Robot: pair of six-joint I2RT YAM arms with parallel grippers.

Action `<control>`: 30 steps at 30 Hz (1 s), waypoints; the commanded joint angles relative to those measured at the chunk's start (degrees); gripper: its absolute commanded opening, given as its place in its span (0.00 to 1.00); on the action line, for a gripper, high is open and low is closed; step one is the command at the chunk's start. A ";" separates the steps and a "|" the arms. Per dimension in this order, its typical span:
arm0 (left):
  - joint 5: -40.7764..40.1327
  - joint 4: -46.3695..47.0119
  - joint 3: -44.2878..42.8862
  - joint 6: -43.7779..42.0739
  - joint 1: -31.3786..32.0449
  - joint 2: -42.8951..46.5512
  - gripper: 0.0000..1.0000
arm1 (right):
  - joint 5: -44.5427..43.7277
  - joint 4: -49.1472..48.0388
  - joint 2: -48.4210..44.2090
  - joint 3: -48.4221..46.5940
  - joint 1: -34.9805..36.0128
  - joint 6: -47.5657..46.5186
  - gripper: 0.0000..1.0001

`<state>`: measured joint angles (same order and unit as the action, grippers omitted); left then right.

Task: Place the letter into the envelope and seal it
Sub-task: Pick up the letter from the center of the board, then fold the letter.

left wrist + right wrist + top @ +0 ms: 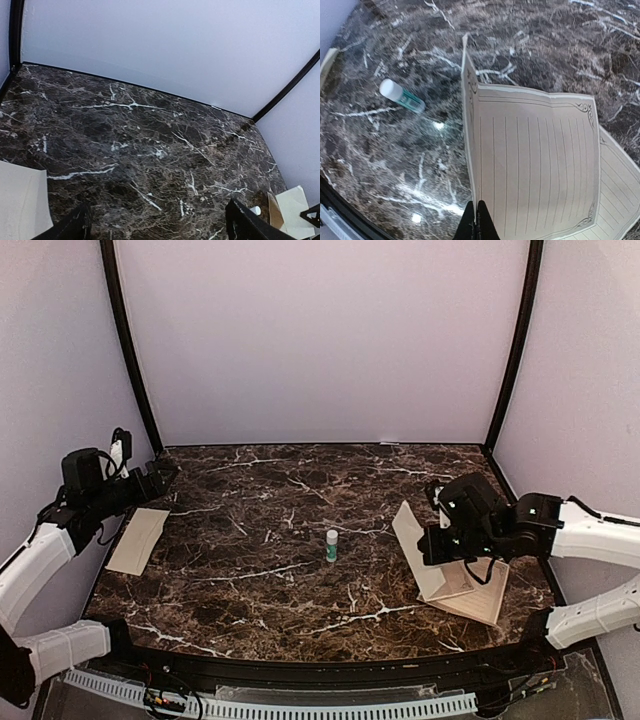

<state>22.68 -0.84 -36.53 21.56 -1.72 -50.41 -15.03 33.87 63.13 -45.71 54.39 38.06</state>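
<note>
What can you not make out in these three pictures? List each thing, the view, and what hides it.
- envelope: flap and emblem too small from the top; left wrist view's edge cuts it off.
- glue stick: label too small from the top, blurred in the right wrist view.
- right pincer: hidden under its own wrist from the top.
- lower sheet: mostly covered by the lined sheet.
</note>
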 commanded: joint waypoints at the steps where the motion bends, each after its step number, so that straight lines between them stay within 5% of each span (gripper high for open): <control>1: 2.29 -3.18 -1.89 8.00 5.84 3.63 0.91 | -3.23 -0.94 -4.37 -6.30 0.01 1.12 0.00; 12: 4.77 -4.41 -5.60 25.48 20.33 7.26 0.91 | -0.17 -16.55 -14.76 -6.84 0.00 0.74 0.00; 17: 4.28 2.97 -7.51 30.75 26.74 5.40 0.91 | 3.72 -23.31 -16.95 -6.03 -0.02 -0.03 0.00; 30: -1.84 16.92 -15.09 32.48 49.14 -12.25 0.91 | 8.05 -28.82 -15.19 -6.00 -0.06 -0.14 0.00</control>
<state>22.11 8.27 -49.23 52.64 42.89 -57.91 -9.76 10.66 46.72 -52.03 54.39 38.22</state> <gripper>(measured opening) 0.910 0.003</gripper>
